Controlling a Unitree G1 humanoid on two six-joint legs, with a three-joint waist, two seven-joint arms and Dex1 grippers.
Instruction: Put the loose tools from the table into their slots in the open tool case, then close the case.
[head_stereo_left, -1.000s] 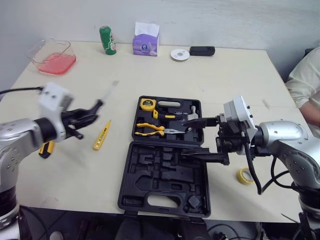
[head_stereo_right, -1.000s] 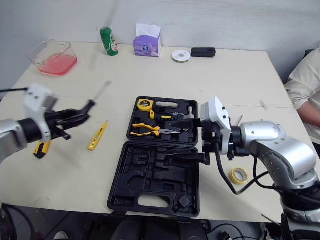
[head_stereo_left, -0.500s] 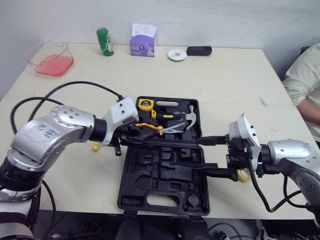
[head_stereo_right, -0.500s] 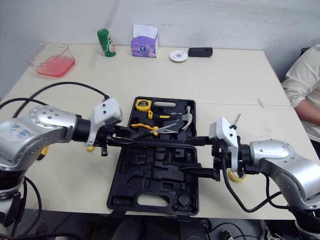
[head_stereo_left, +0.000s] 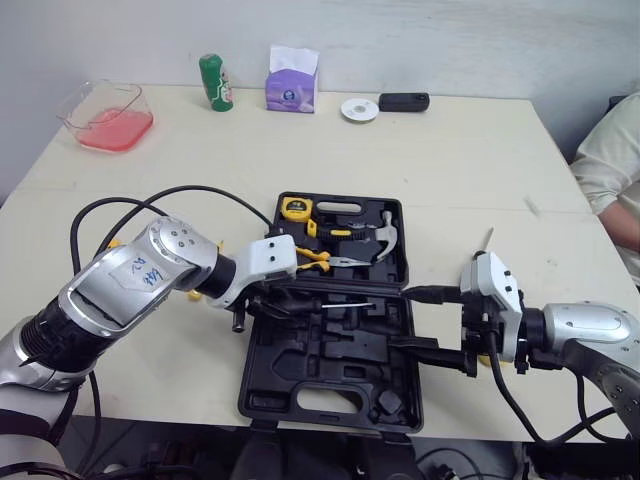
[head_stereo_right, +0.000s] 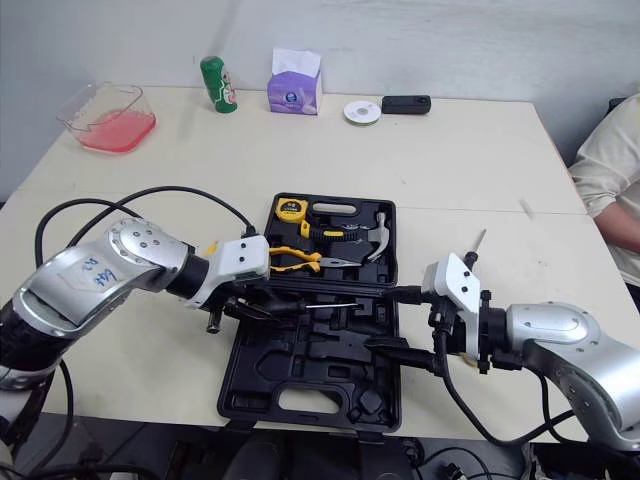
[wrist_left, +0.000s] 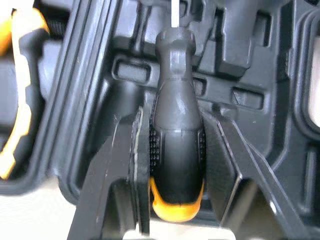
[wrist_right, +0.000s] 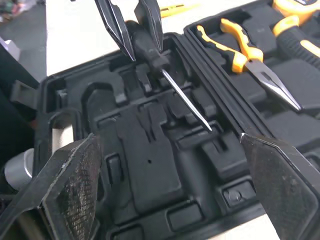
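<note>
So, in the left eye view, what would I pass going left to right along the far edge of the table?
Clear container with pink contents → green can → purple tissue box → white disc → small black device.

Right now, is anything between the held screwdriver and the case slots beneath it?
Nothing visible. The screwdriver, in the left gripper, lies over bare moulded slots of the tool case; the right gripper is open at its edge.
</note>
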